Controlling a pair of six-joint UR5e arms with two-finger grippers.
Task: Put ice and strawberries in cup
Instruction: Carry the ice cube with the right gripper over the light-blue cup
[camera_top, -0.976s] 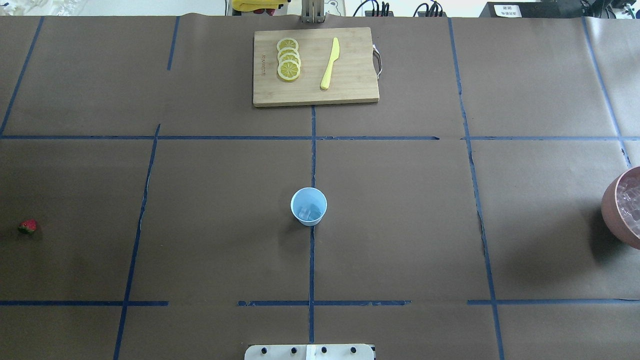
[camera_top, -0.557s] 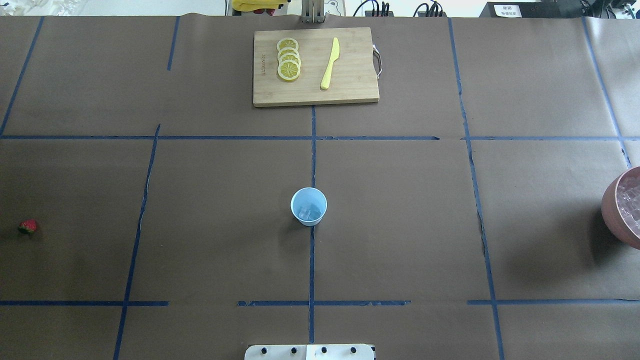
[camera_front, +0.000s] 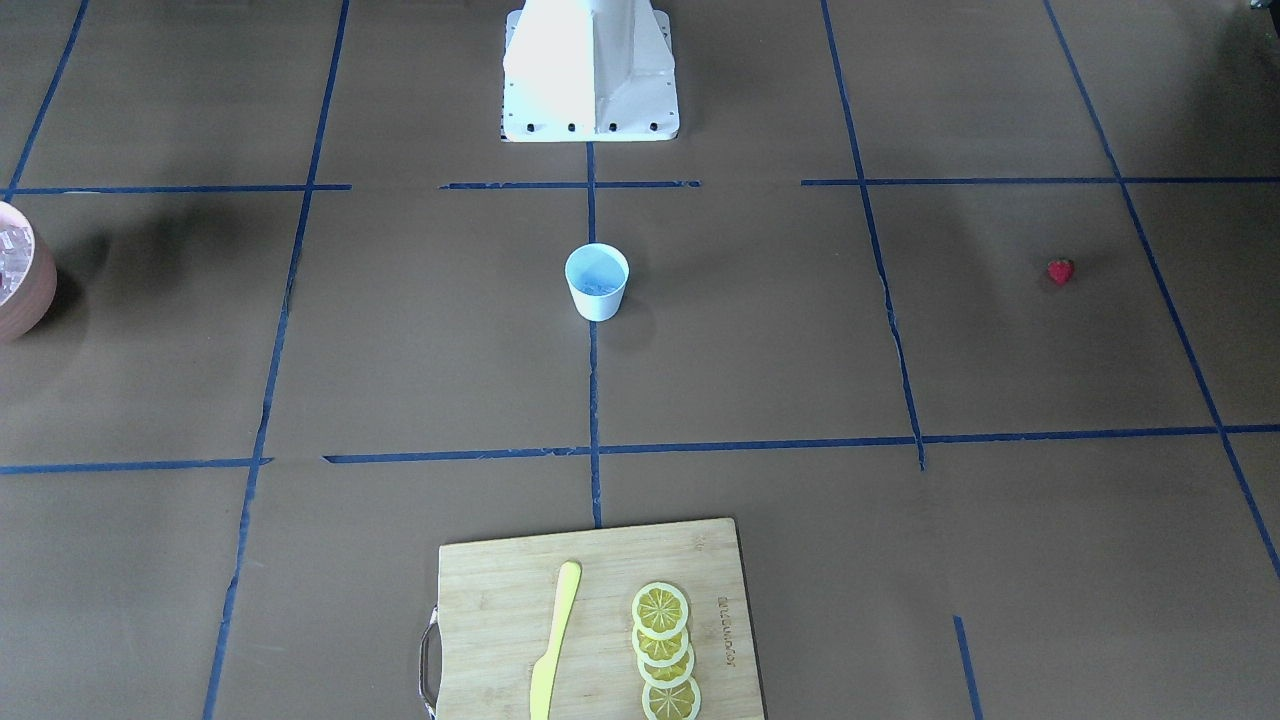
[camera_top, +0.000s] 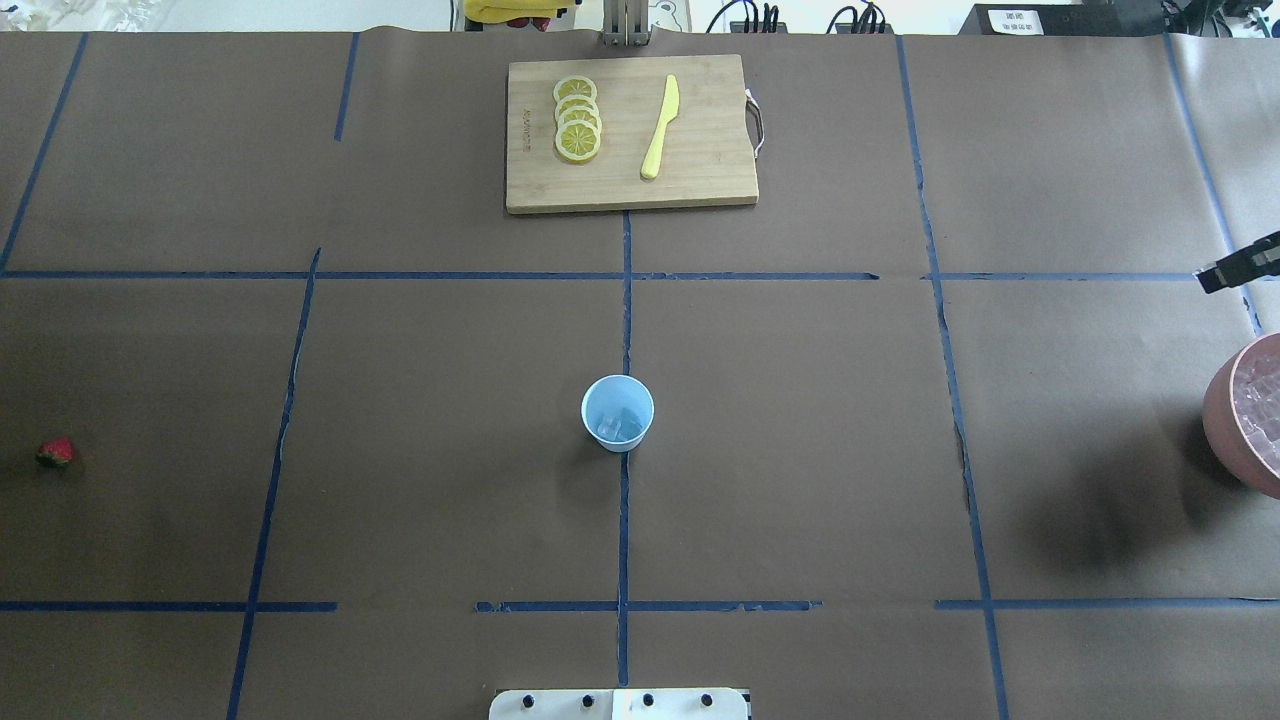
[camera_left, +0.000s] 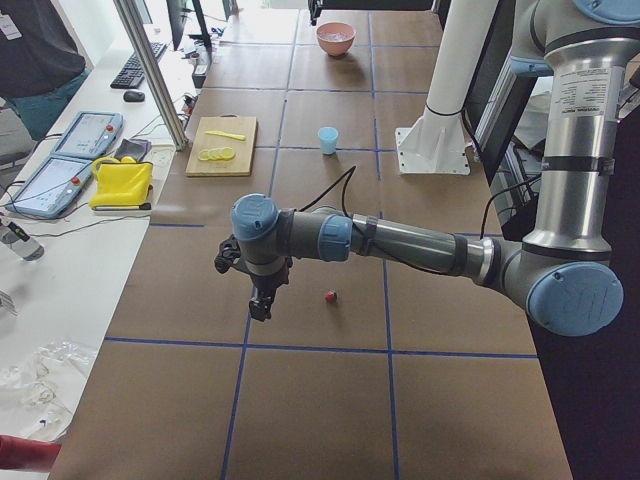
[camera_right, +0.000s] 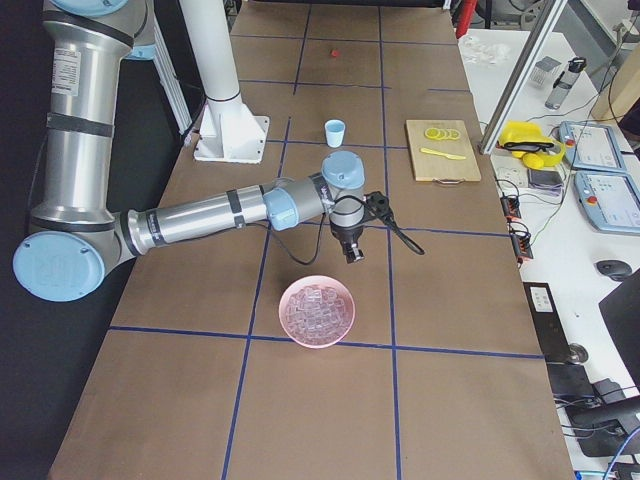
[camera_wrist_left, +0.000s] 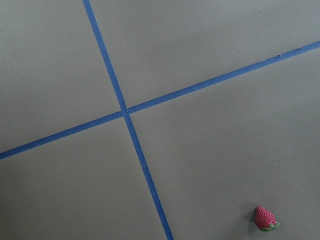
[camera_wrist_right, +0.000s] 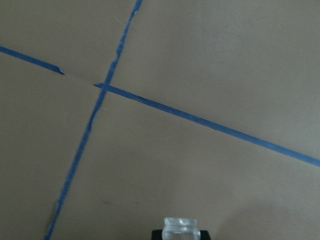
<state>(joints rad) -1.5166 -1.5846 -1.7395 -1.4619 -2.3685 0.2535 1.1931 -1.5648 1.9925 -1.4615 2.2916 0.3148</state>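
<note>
The white cup (camera_top: 618, 412) with a light-blue inside stands mid-table with ice cubes (camera_top: 618, 428) in it; it also shows in the front-facing view (camera_front: 597, 282). The strawberry (camera_top: 56, 453) lies on the table at the far left, and the left wrist view shows it (camera_wrist_left: 265, 218) at the lower right. My left gripper (camera_left: 260, 305) hangs above the table beside the strawberry (camera_left: 330, 296); it is open. My right gripper (camera_right: 353, 252) hovers just past the ice bowl (camera_right: 317, 310), shut on one clear ice cube (camera_wrist_right: 181, 226).
The pinkish-brown bowl (camera_top: 1222, 420) of ice sits at the table's right edge. A wooden cutting board (camera_top: 630, 185) with lemon slices (camera_top: 577, 118) and a yellow knife (camera_top: 660, 127) lies at the far middle. The robot base (camera_front: 590, 70) stands in front of the cup, at the near edge.
A black part of my right arm's end has come into the overhead view at the right edge, beyond the bowl. The shadow near the bowl has shifted. Cup and strawberry have not moved.
</note>
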